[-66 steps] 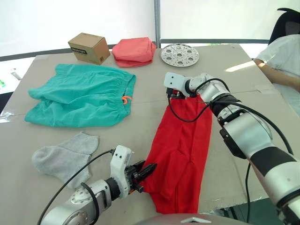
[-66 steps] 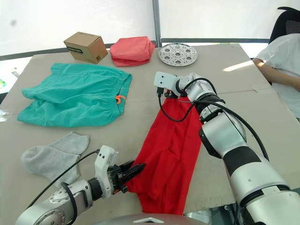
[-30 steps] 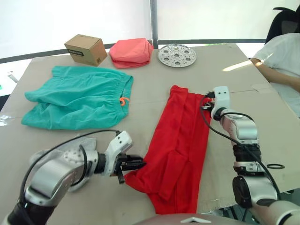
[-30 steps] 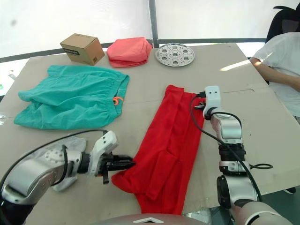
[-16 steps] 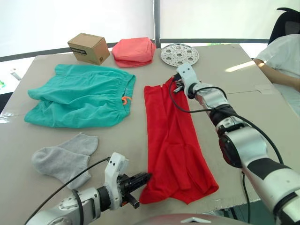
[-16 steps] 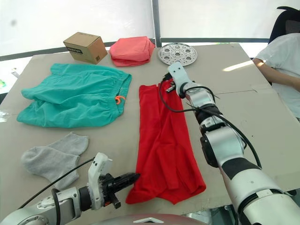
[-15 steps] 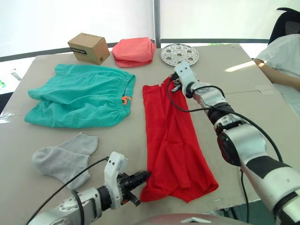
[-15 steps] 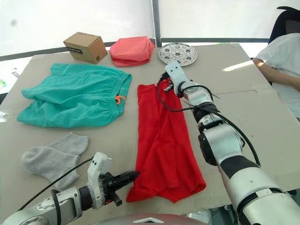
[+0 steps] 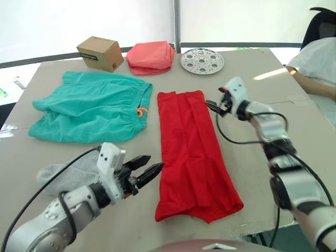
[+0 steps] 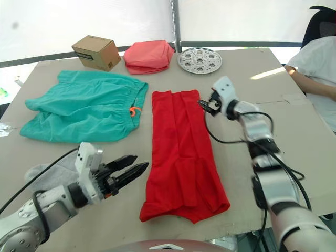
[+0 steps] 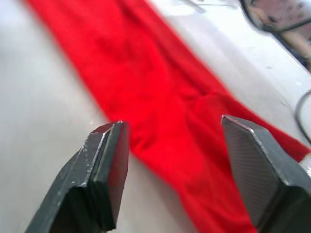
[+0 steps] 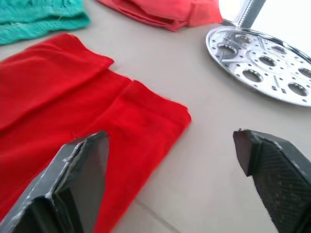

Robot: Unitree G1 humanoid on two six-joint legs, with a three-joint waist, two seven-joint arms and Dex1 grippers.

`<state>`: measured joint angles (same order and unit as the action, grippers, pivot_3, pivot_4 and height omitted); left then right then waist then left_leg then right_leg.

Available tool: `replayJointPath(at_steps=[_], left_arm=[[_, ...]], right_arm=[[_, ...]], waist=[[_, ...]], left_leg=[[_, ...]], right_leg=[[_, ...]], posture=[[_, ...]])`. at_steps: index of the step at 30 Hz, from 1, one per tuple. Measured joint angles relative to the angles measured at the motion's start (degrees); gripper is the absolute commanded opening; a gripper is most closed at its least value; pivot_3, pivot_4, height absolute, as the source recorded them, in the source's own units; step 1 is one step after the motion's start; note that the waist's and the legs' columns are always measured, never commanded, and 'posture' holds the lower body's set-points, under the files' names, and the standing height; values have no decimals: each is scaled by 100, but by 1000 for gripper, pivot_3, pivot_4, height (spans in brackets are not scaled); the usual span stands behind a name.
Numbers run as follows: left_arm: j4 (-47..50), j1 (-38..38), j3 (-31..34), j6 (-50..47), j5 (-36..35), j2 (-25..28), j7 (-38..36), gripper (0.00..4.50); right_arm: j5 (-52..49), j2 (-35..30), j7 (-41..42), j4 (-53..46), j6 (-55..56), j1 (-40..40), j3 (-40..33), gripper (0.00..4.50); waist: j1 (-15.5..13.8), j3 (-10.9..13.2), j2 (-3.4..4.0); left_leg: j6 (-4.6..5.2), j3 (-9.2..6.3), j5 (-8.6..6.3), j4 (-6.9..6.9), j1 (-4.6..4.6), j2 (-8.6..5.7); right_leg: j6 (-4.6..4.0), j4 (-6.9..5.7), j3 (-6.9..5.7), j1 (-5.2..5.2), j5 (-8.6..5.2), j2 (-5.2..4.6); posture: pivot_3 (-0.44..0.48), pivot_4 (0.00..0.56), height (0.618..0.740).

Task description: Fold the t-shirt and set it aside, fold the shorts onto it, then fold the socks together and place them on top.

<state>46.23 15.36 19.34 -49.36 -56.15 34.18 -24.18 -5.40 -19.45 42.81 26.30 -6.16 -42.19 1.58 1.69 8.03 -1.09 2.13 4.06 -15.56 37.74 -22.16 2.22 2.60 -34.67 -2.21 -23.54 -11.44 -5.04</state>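
T-shirt (image 9: 192,147): lies flat on the surface (image 9: 247,79) as a long narrow red strip, running near to far, centre of scene. Sides look already folded in lengthwise; near end is rumpled and spreads a little to the right.

Left claw (image 9: 148,169): fingers spread apart, grasping nothing. Hovers just off the strip's left edge, about midway along, tips pointing at it, apart from the cloth. Left wrist view shows the red fabric between and beyond the two fingers.

Right claw (image 10: 204,105): released as well, fingers wide in the right wrist view, empty. Sits just right of the strip's far right corner, not touching it.

Shorts (image 9: 92,105): teal, spread out flat, far left, just beside the t-shirt's far left edge. Untouched, unfolded.

Socks (image 9: 73,170): grey, near left, partly hidden behind the left arm. Not yet handled.

Also on the far edge: cardboard box (image 9: 99,53), salmon-pink cloth bundle (image 9: 151,56), round metal plate (image 9: 202,61). A person sits at far right.

Step, as I judge it: t-shirt fold is mid-way, lengthwise fold done, crosswise fold to come. Next move likely needs both claws to close on one end's two corners and carry that end over the other, keeping edges aligned. The thin fabric may slip or bunch at the rumpled near end.
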Motion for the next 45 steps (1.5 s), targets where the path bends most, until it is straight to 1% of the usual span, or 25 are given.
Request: replayJointPath(at_steps=[1, 3, 4, 6, 7, 8, 10, 11, 12, 13, 15, 17, 19, 20, 22, 25, 26, 29, 30, 31, 33, 36, 40, 43, 45], left_arm=[[-261, -465, -204, 165, 212, -63, 1, 3335], [-533, -1023, -482, 385, 447, -236, 33, 3335], [-750, -1480, -739, 405, 558, -349, 82, 3335], [-1168, -2041, -885, 382, 563, -533, 167, 3335], [-1604, -2453, -987, 348, 576, -589, 138, 3335], [-1747, -2596, -1058, 338, 600, -538, 61, 3335], [-1930, -2923, -1439, 232, 658, -346, -377, 3335], [-1943, -2998, -1599, 218, 667, -235, -597, 3335], [-1948, -3079, -1892, 245, 762, -12, -1026, 3335], [-1938, -3055, -2111, 335, 885, 274, -1486, 3335], [-1943, -2888, -2356, 575, 1130, 694, -2182, 3872], [-1958, -2685, -2549, 855, 1326, 1057, -2895, 4420], [-1970, -2414, -2633, 1238, 1487, 1421, -3629, 4420], [-1978, -2291, -2634, 1402, 1557, 1534, -3881, 4420], [-2043, -2076, -2637, 1754, 1707, 1716, -4364, 4420], [-2154, -1812, -2609, 2169, 1901, 1944, -4882, 4420], [-2296, -1694, -2598, 2501, 2086, 1965, -5045, 4420], [-2730, -1423, -2651, 3786, 2765, 1831, -5402, 4420], [-2823, -1368, -2672, 4098, 2909, 1748, -5468, 4420], [-2993, -1247, -2694, 4728, 3157, 1581, -5595, 4420], [-3040, -1184, -2714, 5054, 3270, 1548, -5669, 4420], [-3185, -918, -2726, 5924, 3530, 1493, -5878, 4420], [-3080, -474, -2860, 6381, 3770, 1431, -5802, 4420], [-2683, -211, -2871, 6448, 3931, 1450, -5526, 4420], [-2489, -189, -2869, 6402, 3956, 1458, -5401, 4420]], right_arm=[[-372, -89, 188, -880, -238, 441, -113, 4196], [-771, -200, 387, -1868, -569, 805, -160, 4196], [-1046, -446, 499, -2561, -964, 1065, -178, 4196], [-1334, -542, 549, -3343, -1404, 1327, -209, 4196], [-1452, -538, 475, -3836, -1674, 1602, -143, 4196], [-1522, -531, 449, -4021, -1798, 1727, -67, 4196], [-1906, -654, 553, -4500, -2253, 2068, 15, 4196], [-2029, -811, 660, -4615, -2368, 2141, 15, 4196], [-2188, -1230, 966, -4868, -2397, 2359, 3, 4196], [-2268, -1669, 1316, -5065, -2385, 2634, -6, 4196], [-2396, -2349, 1851, -5246, -2401, 3144, -20, 4500], [-2369, -2866, 2249, -5332, -2316, 3530, -28, 4500], [-2115, -3383, 2596, -5455, -1886, 4020, -65, 4500], [-2030, -3475, 2685, -5499, -1690, 4242, -123, 4500], [-1856, -3491, 2736, -5540, -1238, 4598, -235, 4500], [-1280, -3577, 2804, -5504, -184, 5143, -337, 4500], [-1034, -3559, 2789, -5428, 359, 5267, -367, 4500], [-373, -3368, 2674, -5039, 2102, 5513, -397, 4500], [-256, -3326, 2641, -4969, 2414, 5562, -375, 4500], [-63, -3303, 2574, -4933, 2853, 5636, -251, 4500], [37, -3305, 2560, -4938, 3018, 5683, -185, 4500], [203, -3402, 2530, -4947, 3457, 5966, -99, 4500], [373, -3440, 2359, -4707, 3942, 6254, -113, 4500], [468, -3445, 2133, -4597, 4022, 6264, -211, 4500], [479, -3440, 2076, -4597, 4000, 6225, -193, 4500]], waist=[[-13, -1, -1], [-9, -2, -5], [-38, -2, -5], [-73, -15, -27], [-91, -23, -41], [-95, -23, -46], [-99, -15, -40], [-106, -12, -39], [-121, -12, -39], [-143, -13, -42], [-151, -13, -41], [-143, -9, -43], [-148, -5, -44], [-161, -4, -47], [-182, -1, -47], [-247, 3, -44], [-252, 3, -43], [-258, 2, -49], [-262, 4, -46], [-260, 4, -45], [-262, 5, -51], [-265, 5, -48], [-263, 3, -53], [-262, 3, -53], [-265, 3, -52]], left_leg=[[1, 1, -1, 0, 1, -3], [4, 7, -2, 0, 10, 0], [5, 6, -3, 1, 16, -2], [6, 3, -3, 1, 31, 1], [6, -2, -3, 1, 33, 3], [6, -3, -3, 1, 31, 3], [6, 0, -3, 1, 21, -2], [8, 3, -4, 1, 16, -6], [11, 4, -6, 1, 12, -8], [14, 3, -8, 1, 11, -7], [18, 5, -11, -1, 9, -5], [20, 13, -12, -4, 7, -1], [20, 12, -13, -6, 8, 2], [19, 8, -13, -9, 10, 5], [17, 8, -12, -9, 14, 15], [16, 9, -13, -8, 17, 15], [15, 10, -13, -7, 17, 15], [16, 10, -13, -7, 14, 14], [16, 10, -13, -7, 12, 14], [17, 11, -13, -7, 9, 15], [18, 9, -13, -7, 7, 17], [18, 10, -13, -7, 9, 17], [18, 15, -13, -5, 13, 19], [18, 16, -13, -5, 17, 24], [18, 16, -13, -5, 19, 24]], right_leg=[[1, 1, 0, 2, 0, 7], [1, -1, 4, 7, 1, 11], [1, -2, 4, 14, 1, 10], [0, -4, 5, 22, 0, 16], [0, -6, 2, 23, 0, 21], [0, -5, 1, 22, 0, 26], [0, -2, 8, 14, 0, 19], [0, -2, 11, 9, 0, 15], [0, 7, 12, 8, 0, 15], [0, 16, 11, 9, -2, 16], [1, 25, 11, 8, -3, 16], [1, 30, 13, 1, -3, 15], [8, 28, 10, -3, -7, 14], [21, 29, 7, -4, -15, 13], [28, 28, 6, -4, -17, 10], [30, 27, 7, -4, -18, 0], [30, 28, 7, -5, -18, -1], [30, 30, 6, -5, -18, -1], [30, 30, 6, -5, -18, -1], [29, 32, 6, -8, -17, -1], [22, 31, 3, -8, -13, 0], [20, 31, 3, -7, -12, -3], [29, 31, 6, -5, -17, -7], [30, 27, 6, -5, -18, -7], [30, 22, 6, -5, -18, -6]], posture=[[0, 150, 740], [0, 150, 740], [0, 150, 740], [0, 150, 740], [0, 150, 740], [0, 150, 740], [0, 150, 740], [0, 150, 740], [0, 150, 740], [0, 150, 740], [0, 150, 740], [0, 150, 740], [0, 150, 740], [0, 150, 740], [0, 150, 740], [0, 150, 740], [0, 150, 740], [0, 150, 740], [0, 150, 740], [0, 150, 740], [0, 150, 740], [0, 150, 740], [0, 150, 740], [0, 150, 740], [0, 150, 740]])
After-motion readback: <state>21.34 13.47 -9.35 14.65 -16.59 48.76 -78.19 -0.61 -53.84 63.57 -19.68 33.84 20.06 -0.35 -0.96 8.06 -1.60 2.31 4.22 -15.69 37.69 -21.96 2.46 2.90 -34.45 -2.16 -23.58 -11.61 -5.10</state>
